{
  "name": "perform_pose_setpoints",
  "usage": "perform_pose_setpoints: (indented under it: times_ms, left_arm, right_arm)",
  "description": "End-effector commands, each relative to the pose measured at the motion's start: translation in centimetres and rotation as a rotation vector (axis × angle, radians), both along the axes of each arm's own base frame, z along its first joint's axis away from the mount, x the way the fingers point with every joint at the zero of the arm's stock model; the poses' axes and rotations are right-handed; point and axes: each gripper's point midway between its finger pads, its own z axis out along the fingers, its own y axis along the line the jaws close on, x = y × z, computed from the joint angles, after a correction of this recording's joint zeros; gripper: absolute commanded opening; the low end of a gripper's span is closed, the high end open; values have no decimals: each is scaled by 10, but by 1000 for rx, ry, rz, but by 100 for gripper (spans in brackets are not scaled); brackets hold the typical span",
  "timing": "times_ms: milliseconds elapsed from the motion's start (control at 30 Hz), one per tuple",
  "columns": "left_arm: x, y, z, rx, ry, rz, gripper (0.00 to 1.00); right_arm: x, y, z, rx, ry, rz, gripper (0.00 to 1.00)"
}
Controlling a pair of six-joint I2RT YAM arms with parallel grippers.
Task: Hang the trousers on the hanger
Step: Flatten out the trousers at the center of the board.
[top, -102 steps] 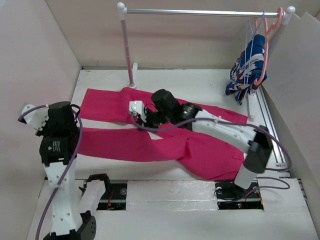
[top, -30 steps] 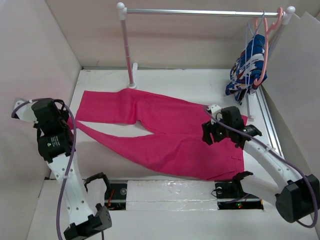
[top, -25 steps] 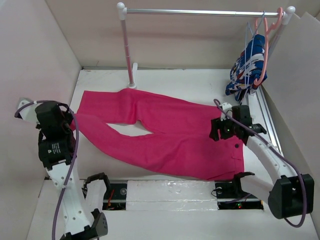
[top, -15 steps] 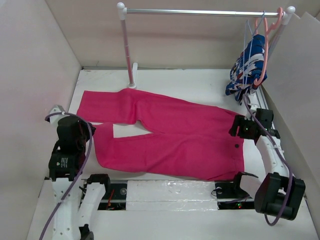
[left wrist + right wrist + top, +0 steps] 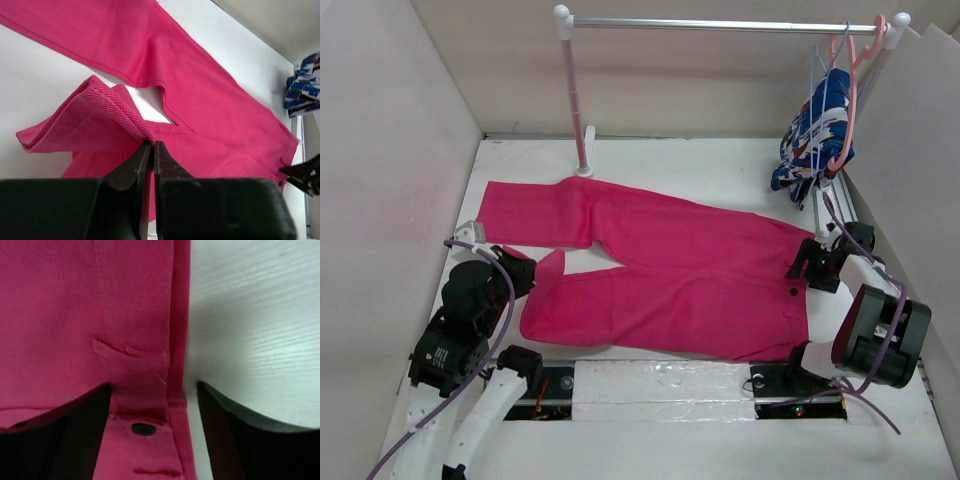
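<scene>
The magenta trousers (image 5: 670,270) lie spread on the white table, waistband to the right, legs to the left. My left gripper (image 5: 532,270) is shut on the hem of the near leg (image 5: 107,107), which it holds lifted and bunched at the fingertips (image 5: 150,146). My right gripper (image 5: 808,266) stands open at the waistband's right edge. In the right wrist view the waistband (image 5: 140,365) and a dark button (image 5: 142,428) lie between its spread fingers (image 5: 75,430). The thin light-blue hanger (image 5: 812,95) hangs at the right end of the rail.
A clothes rail (image 5: 720,22) on a post (image 5: 577,100) spans the back. A salmon-pink hanger (image 5: 850,110) with a blue-and-white garment (image 5: 815,135) hangs at its right end. Walls close in on the left and right.
My left gripper has drawn the near leg's hem rightward and toward the front, shortening that leg. My right arm has swung from mid-trousers to the waistband's right edge.
</scene>
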Motion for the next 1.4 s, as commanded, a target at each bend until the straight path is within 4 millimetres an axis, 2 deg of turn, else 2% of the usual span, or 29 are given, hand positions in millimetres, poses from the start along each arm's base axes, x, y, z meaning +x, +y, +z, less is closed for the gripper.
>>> perform_pose_setpoints:
  times_ms: [0, 67, 133, 200, 233, 267, 333, 367, 467, 500, 567, 600, 633, 667, 700, 800, 867, 900, 933, 967, 1067, 1167, 1200, 1367]
  left_arm:
    - [0, -6, 6, 6, -30, -40, 0]
    - [-1, -5, 14, 7, -45, -38, 0]
    - [0, -1, 28, 17, -72, -22, 0]
    - [-1, 4, 47, 28, -112, 0, 0]
    - [-2, 8, 52, 38, -116, 13, 0]
    - [-3, 10, 57, 44, -126, 17, 0]
    - [-5, 16, 66, 54, -139, 42, 0]
    - [-6, 16, 67, 55, -142, 38, 0]
    - [-8, 22, 68, 70, -139, 63, 0]
    - [-8, 26, 70, 78, -142, 82, 0]
    - [-10, 27, 68, 90, -131, 84, 0]
    - [-10, 32, 71, 95, -136, 107, 0]
    - [-12, 32, 71, 99, -129, 106, 0]
    - [-12, 34, 73, 101, -131, 115, 0]
    - [-12, 36, 76, 100, -138, 122, 0]
    - [-12, 34, 84, 86, -156, 115, 0]
    - [-12, 34, 89, 75, -169, 114, 0]
    - [-15, 33, 96, 63, -190, 103, 0]
    - [-15, 33, 96, 63, -190, 103, 0]
    - [-16, 33, 97, 55, -195, 105, 0]
    - [-21, 27, 100, 23, -202, 65, 0]
    - [-23, 21, 96, 11, -201, 30, 0]
    - [-25, 22, 97, 7, -207, 30, 0]
    - [-26, 21, 97, 2, -210, 20, 0]
  right_arm:
    - [13, 14, -7, 86, -43, 39, 74]
    - [14, 18, -11, 112, -54, 33, 69]
    - [16, 24, -13, 141, -72, 39, 42]
    - [19, 24, -6, 143, -103, 13, 6]
    - [21, 21, -1, 126, -122, 0, 0]
    - [27, 16, 17, 89, -180, -9, 0]
    - [31, -4, 37, 1, -208, -60, 0]
    - [43, -14, 58, -44, -257, -62, 0]
    - [53, -32, 76, -102, -237, -69, 0]
    - [67, -42, 84, -117, -229, -70, 0]
    - [75, -52, 85, -150, -200, -58, 1]
    - [81, -66, 94, -197, -195, -90, 33]
    - [78, -71, 83, -218, -136, -74, 50]
    - [76, -74, 81, -232, -111, -71, 70]
    - [75, -73, 81, -217, -106, -54, 72]
    - [52, -72, 94, -252, -99, -58, 73]
    - [16, -64, 97, -243, -106, -116, 73]
    - [-20, -70, 90, -230, -84, -233, 70]
    - [-20, -70, 90, -226, -85, -239, 70]
    - [-42, -63, 77, -208, -89, -310, 68]
    - [-82, -64, 46, -160, 19, -492, 60]
    - [-102, -74, 37, -138, 44, -632, 60]
    - [-119, -83, 37, -148, 73, -734, 62]
    - [-133, -84, 29, -104, 150, -839, 65]
